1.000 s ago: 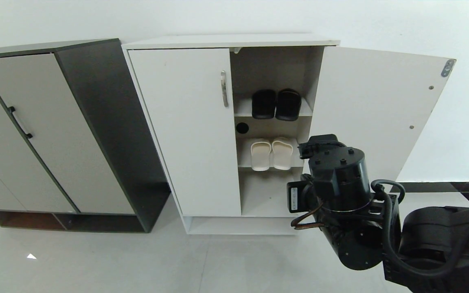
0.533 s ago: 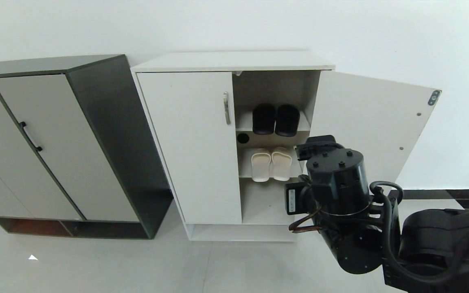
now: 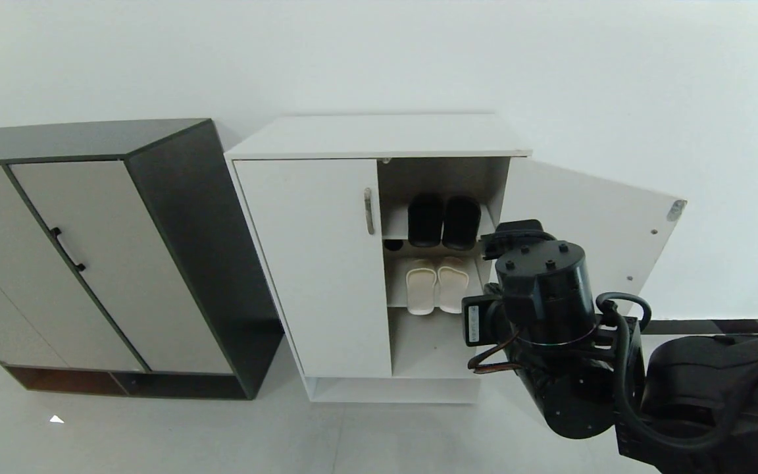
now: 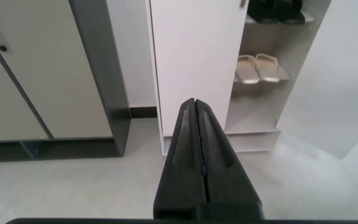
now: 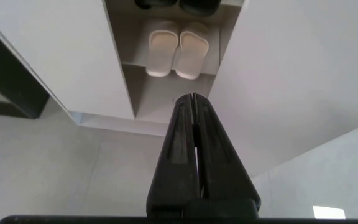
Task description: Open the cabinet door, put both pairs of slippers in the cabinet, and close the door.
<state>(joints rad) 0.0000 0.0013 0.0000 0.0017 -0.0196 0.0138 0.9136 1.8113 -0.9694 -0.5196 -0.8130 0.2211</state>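
Grey floor [image 3: 155, 434], white wall [image 3: 616, 66]; I count two cabinets, dark cabinet [image 3: 89, 263] beside white cabinet [image 3: 313, 263], whose right door [image 3: 583, 224] is open. Two pairs inside: black slippers [image 3: 443, 220] on the upper shelf, white slippers [image 3: 437, 284] below. Both closed: left gripper [image 4: 195, 102], right gripper [image 5: 194, 98].

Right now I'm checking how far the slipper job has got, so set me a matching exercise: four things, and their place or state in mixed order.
1 black slippers
2 white slippers
3 left door
4 right door

A swung open
B on the lower shelf
C shut
D on the upper shelf

Pairs: 1-D, 2-B, 3-C, 4-A
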